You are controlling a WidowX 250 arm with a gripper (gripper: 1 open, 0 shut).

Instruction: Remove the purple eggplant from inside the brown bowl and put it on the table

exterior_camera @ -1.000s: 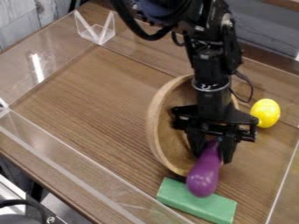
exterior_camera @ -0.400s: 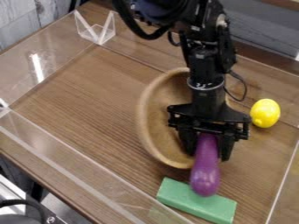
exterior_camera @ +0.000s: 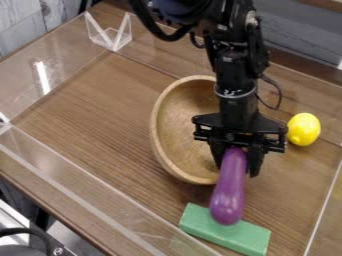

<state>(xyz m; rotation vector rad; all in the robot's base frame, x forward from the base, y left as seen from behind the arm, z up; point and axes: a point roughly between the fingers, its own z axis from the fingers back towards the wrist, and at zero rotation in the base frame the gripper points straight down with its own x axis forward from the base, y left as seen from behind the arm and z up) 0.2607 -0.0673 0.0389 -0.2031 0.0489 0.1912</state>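
Gripping the purple eggplant (exterior_camera: 230,192) by its upper end, the gripper (exterior_camera: 238,154) points almost straight down, with its black fingers (exterior_camera: 218,152) pinching the stem end between them, one on each side. So the fingers aren't spread wide and aren't pressed together either, they're clamped on the eggplant.

Below the fingers, the eggplant hangs down long and glossy, tilted a bit, with its fat rounded end lowest. That lower end sits right over the far edge of the green rectangular block (exterior_camera: 227,232), which lies flat on the table (exterior_camera: 94,110) below and slightly to the camera side of the fingers. Can't really tell if the eggplant tip is touching the block or just in front of it from this angle.

Behind and to the left of the fingers is the brown bowl (exterior_camera: 181,120). It looks tipped, with its open inside facing the camera side, and the front rim is just beside the fingers. The eggplant's upper part crosses that rim; most of it is outside the bowl.

Off to the right of the fingers, near but apart, there's a yellow lemon (exterior_camera: 305,128) sitting on the table. Clear acrylic walls (exterior_camera: 54,70) run along the table edges, well away from the fingers.
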